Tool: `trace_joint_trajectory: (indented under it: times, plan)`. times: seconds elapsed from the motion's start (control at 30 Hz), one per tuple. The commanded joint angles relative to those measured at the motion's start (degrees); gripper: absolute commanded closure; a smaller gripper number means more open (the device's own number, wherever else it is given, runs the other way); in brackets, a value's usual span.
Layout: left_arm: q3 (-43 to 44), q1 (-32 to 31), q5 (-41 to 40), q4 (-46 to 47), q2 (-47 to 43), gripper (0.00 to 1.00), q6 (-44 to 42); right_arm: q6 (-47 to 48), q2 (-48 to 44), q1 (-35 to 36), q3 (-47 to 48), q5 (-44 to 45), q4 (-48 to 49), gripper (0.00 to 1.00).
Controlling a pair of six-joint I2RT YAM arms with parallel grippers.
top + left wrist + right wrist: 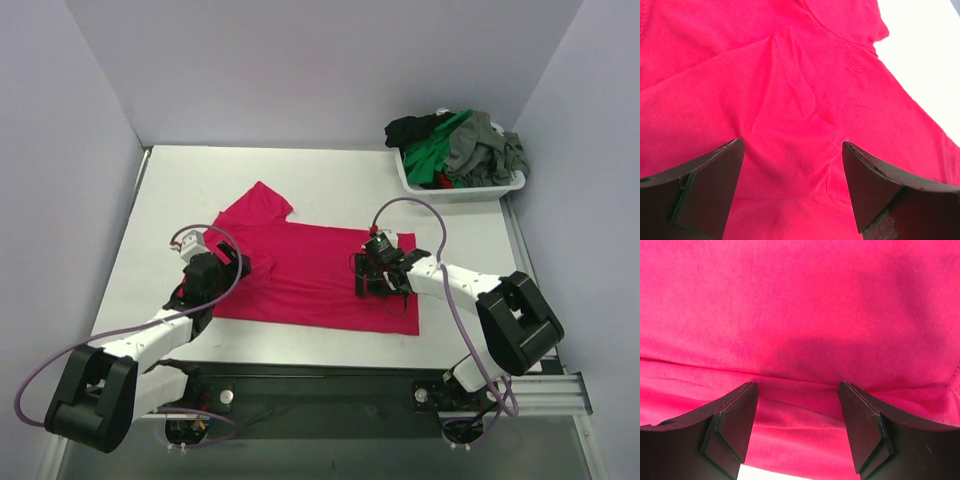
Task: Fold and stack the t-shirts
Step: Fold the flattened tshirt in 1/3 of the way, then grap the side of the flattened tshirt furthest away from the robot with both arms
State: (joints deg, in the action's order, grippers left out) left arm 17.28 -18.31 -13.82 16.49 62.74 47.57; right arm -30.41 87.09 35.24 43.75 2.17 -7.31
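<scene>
A crimson-red t-shirt (310, 270) lies spread flat on the table, one sleeve pointing to the back. My left gripper (222, 268) is open low over the shirt's left side; its view shows a seam and the sleeve (805, 95) between the two dark fingers (710, 185). My right gripper (378, 280) is open low over the shirt's right part, with red cloth (800, 340) and a fold line between its fingers (865, 425). Green, grey and black t-shirts (455, 145) are heaped in the basket at the back right.
The white plastic basket (460, 192) stands at the back right corner. Purple-grey walls close in the left, back and right. The table's bare white surface (330, 175) runs behind the red shirt. A bit of white table shows under the right gripper (775, 475).
</scene>
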Motion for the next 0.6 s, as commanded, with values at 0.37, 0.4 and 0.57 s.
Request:
trace_joint_trajectory:
  times: [0.37, 0.4, 0.57]
  plan:
    - [10.58, 0.46, 4.95, 10.93, 20.75, 0.1, -3.89, 4.13, 0.27, -12.64, 12.49, -4.11, -6.93, 0.32]
    - [10.24, 0.64, 4.69, 10.41, 20.84, 0.1, -3.8, 4.48, 0.62, -13.35, 13.11, -3.67, -6.93, 0.33]
    - [6.98, 0.99, 1.7, 8.39, 18.13, 0.09, -3.1, 4.84, 5.45, -17.92, 18.11, -2.88, -7.02, 0.34]
